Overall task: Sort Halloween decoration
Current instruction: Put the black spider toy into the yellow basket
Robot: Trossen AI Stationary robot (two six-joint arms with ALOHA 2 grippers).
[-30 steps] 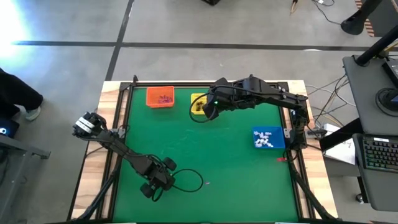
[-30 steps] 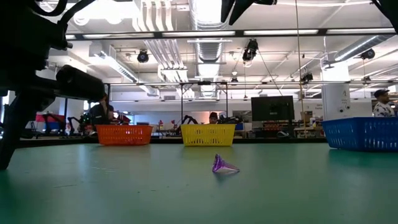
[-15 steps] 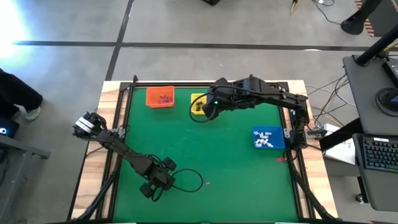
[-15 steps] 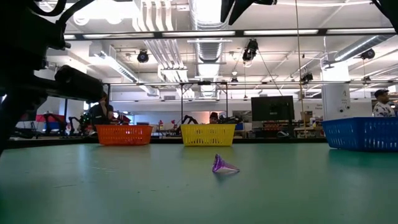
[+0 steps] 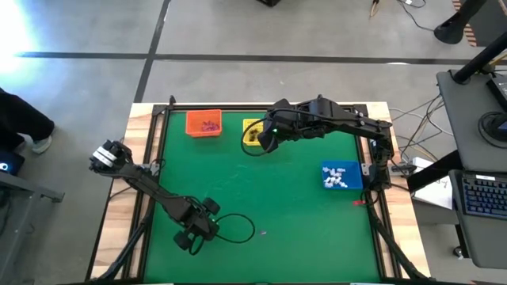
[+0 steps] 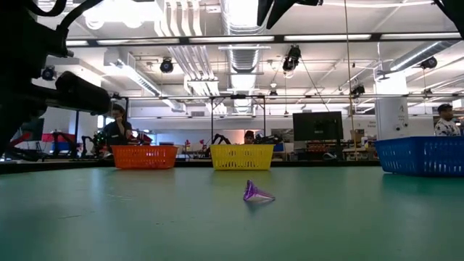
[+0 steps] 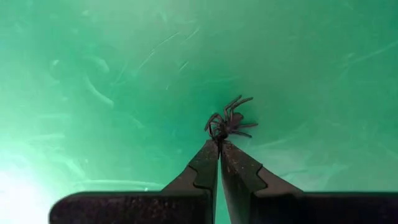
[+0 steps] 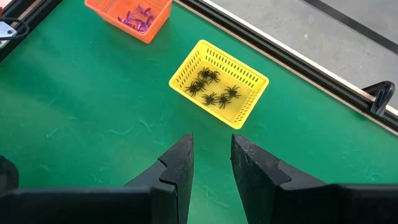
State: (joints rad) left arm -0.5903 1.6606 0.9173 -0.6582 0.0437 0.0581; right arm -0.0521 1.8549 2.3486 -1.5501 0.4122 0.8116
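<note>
A small black spider trinket (image 7: 227,122), thin-legged and matt, sits at the tips of the left gripper (image 7: 219,144), whose two dark fingers are pressed together on the spider's rear edge; its legs fan out away from the tips, so its body lies roughly in line with the fingers. In the high view the left gripper (image 5: 194,229) is low over the green mat (image 5: 301,214) toward 7 o'clock of the table, with a black cable looping beside it.

A single purplish trinket (image 6: 255,193), cone-shaped with a flared base and glossy like thin plastic, lies tipped on its side on the mat, its point toward 3 o'clock in the low view. In the high view it (image 5: 264,233) is a tiny speck at about 6 o'clock, near the left gripper but apart from it, with bare mat all around.

The yellow basket (image 8: 219,82), a slatted plastic rectangle, holds several black spiders (image 8: 211,87) and sits at 12 o'clock of the table. The orange basket (image 5: 203,123) just beside it at 11 o'clock holds purplish pieces (image 8: 135,15). The blue basket (image 5: 341,176) at 3 o'clock, close to the table's edge, holds white pieces (image 5: 337,177).

The right gripper (image 8: 211,155) hangs above the mat just short of the yellow basket, fingers parted with a plain gap, gripping nothing.

The mat is smooth, faintly scuffed, and framed by a dark rail (image 5: 261,107) on a wooden tabletop (image 5: 119,214). The middle of the mat is open.
</note>
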